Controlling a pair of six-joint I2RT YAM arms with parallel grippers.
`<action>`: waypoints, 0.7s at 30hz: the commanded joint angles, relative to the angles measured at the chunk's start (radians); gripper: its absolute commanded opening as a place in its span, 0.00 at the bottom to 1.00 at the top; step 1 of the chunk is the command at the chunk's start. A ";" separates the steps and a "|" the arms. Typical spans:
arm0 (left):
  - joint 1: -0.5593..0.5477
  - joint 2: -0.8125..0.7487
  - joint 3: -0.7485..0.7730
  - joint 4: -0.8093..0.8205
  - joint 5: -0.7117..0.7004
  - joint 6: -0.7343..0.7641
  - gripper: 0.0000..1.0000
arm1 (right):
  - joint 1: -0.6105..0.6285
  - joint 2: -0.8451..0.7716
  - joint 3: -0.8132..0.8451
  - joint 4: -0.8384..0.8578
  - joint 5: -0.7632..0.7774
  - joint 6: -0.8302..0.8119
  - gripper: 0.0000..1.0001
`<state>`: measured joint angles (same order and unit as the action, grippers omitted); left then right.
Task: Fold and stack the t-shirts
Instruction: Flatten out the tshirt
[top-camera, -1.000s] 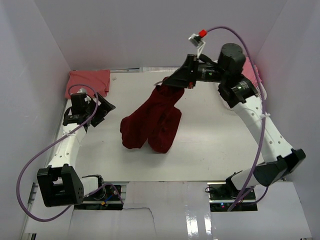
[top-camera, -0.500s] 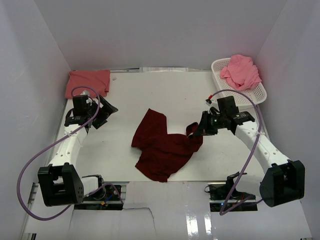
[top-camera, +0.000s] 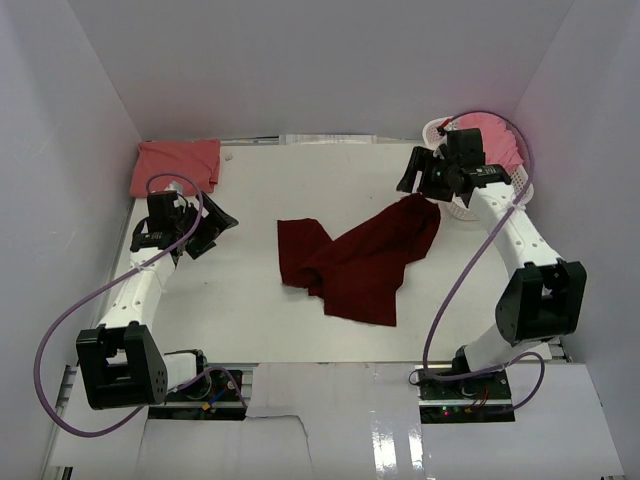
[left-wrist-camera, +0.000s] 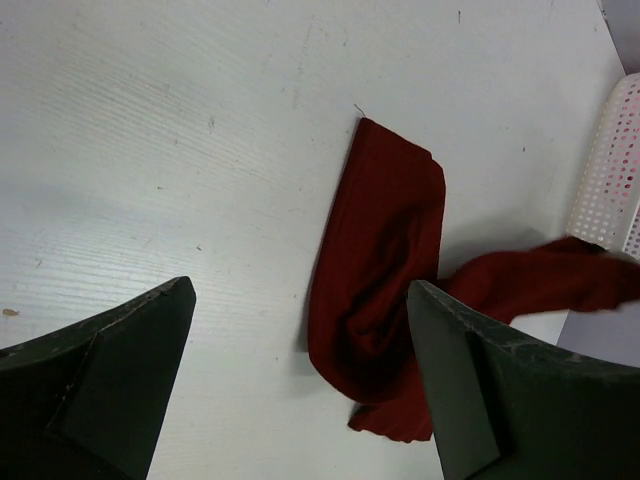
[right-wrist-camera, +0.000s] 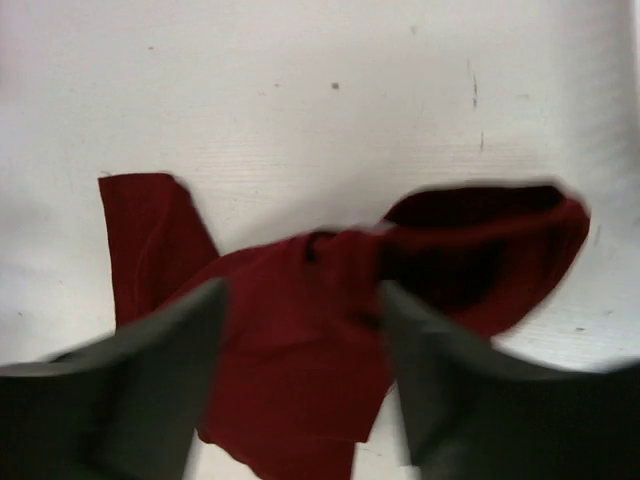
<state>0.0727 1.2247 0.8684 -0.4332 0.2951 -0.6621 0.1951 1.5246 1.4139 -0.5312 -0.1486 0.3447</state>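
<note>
The dark maroon t-shirt (top-camera: 355, 262) lies crumpled across the middle of the table, stretched from its left part toward the far right. My right gripper (top-camera: 420, 187) hovers open over the shirt's far right end. In the right wrist view its blurred fingers (right-wrist-camera: 140, 390) stand apart above the maroon cloth (right-wrist-camera: 480, 250), gripping nothing. My left gripper (top-camera: 207, 224) is open at the left, apart from the shirt, which shows ahead of it (left-wrist-camera: 385, 230). A salmon t-shirt (top-camera: 178, 163) lies folded at the far left corner. A lighter pink t-shirt (top-camera: 492, 140) sits in the basket.
The white perforated basket (top-camera: 520, 185) stands at the far right corner, partly behind my right arm; its wall also shows at the right wrist... left wrist view's edge, basket wall (left-wrist-camera: 610, 170). White walls close in the table on three sides.
The right gripper carried the maroon shirt down from mid-air, dragged it toward the far right, then opened and let it go. The left arm has barely moved.
</note>
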 joint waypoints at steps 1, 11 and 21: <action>-0.002 -0.013 0.001 0.010 0.001 0.028 0.98 | -0.003 0.071 -0.012 -0.019 -0.023 -0.013 0.82; -0.002 -0.011 0.030 -0.018 0.019 0.065 0.98 | 0.225 -0.231 -0.362 -0.154 0.100 0.003 0.92; -0.002 0.001 0.034 -0.025 0.019 0.088 0.98 | 0.331 -0.583 -0.795 -0.079 0.032 0.246 0.71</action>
<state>0.0727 1.2270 0.8688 -0.4500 0.3004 -0.5903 0.5137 0.9989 0.6716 -0.6361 -0.0902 0.4961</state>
